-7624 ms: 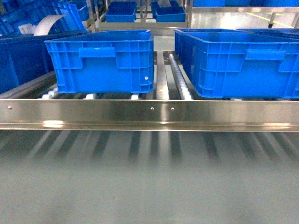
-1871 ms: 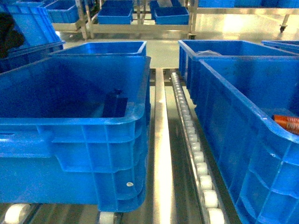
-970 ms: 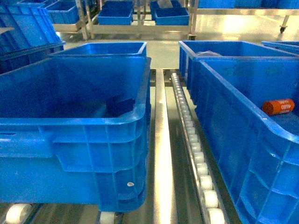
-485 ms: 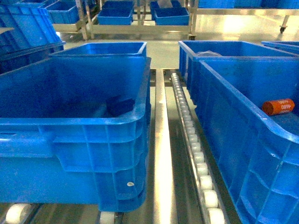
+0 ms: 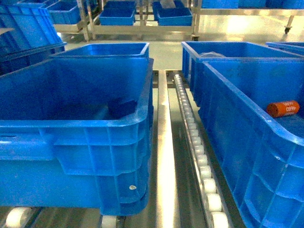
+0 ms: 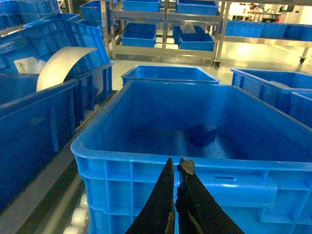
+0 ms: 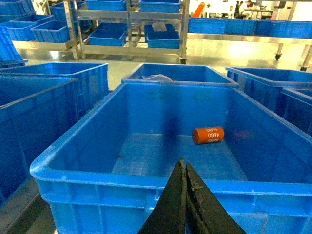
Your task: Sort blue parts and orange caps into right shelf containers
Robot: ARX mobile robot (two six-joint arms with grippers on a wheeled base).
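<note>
A blue part (image 5: 122,107) lies on the floor of the left container (image 5: 71,124); the left wrist view shows the blue part (image 6: 202,134) toward the back right of that container (image 6: 146,161). An orange cap (image 5: 283,108) lies on its side in the right container (image 5: 247,118), and the right wrist view has the cap (image 7: 208,134) toward the back right of this container (image 7: 122,183). My left gripper (image 6: 177,165) is shut and empty before the left crate's near rim. My right gripper (image 7: 184,165) is shut and empty before the right crate's near rim. Neither gripper shows in the head view.
The steel shelf rail (image 5: 162,156) and a row of white rollers (image 5: 197,156) run between the two crates. More blue crates (image 5: 107,48) stand behind, and racks with crates (image 5: 137,16) farther back. A tall blue crate wall (image 6: 34,126) flanks the left.
The orange cap and the blue part dropped into their crates and came to rest; in the last half second the cap stayed still. Earlier the head view rose from the shelf front.
</note>
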